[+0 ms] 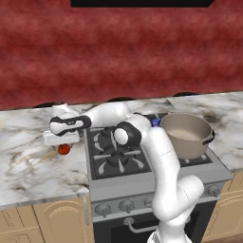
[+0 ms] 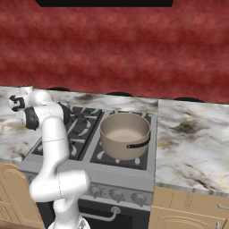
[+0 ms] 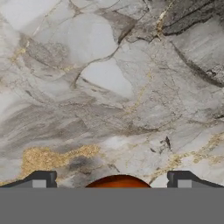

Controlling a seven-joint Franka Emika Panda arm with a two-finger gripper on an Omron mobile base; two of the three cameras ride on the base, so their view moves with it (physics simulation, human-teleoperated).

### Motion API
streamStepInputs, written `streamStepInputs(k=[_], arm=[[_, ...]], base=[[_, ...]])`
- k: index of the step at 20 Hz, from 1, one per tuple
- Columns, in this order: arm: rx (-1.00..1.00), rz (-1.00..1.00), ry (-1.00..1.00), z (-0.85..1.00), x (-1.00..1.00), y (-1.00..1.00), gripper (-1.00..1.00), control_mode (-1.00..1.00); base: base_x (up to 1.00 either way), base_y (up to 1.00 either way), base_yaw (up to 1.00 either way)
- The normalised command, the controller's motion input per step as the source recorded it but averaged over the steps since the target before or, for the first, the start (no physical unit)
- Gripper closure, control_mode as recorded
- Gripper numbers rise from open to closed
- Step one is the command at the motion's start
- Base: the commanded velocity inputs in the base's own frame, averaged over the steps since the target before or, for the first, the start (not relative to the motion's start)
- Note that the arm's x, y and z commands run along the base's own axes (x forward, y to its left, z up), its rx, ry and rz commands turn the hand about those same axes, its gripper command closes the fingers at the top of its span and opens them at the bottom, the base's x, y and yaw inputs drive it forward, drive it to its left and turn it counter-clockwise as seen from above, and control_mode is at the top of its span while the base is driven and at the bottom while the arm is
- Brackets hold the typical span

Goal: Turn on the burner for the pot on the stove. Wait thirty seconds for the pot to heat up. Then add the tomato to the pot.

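Hand view: end effector [image 3: 114,179] open, straddling tomato [image 3: 118,181] on bare counter [image 3: 109,87].

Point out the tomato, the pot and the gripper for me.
tomato [image 1: 63,149], left base view, its red front.
pot [image 2: 125,145], right base view, its outer front wall.
gripper [image 3: 112,186], hand view, midway between the two open fingertips, above the tomato.

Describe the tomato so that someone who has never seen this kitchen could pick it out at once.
Start at the stove with its dark grated cooktop and move onto the marble counter beside it, on the side away from the pot. The tomato lies there just under the robot's open hand. It is the small glossy red-orange ball on that pale stone.
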Motion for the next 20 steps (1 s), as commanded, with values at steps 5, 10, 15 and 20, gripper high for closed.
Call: streamStepInputs(k=[5, 10, 15, 20], arm=[[0.0, 0.0, 0.13, -0.43, -0.1, 0.15, 1.0, -1.0], [0.0, -0.05, 0.11, -0.34, -0.72, 0.02, 1.0, -1.0], [0.04, -0.12, 0.12, -0.2, -1.0, -0.16, 1.0, -1.0], [0.02, -0.06, -0.12, 0.3, -0.41, -0.34, 1.0, -1.0]], base=[[0.0, 0.0, 0.0], [0.0, 0.0, 0.0], [0.0, 0.0, 0.0], [0.0, 0.0, 0.0]])
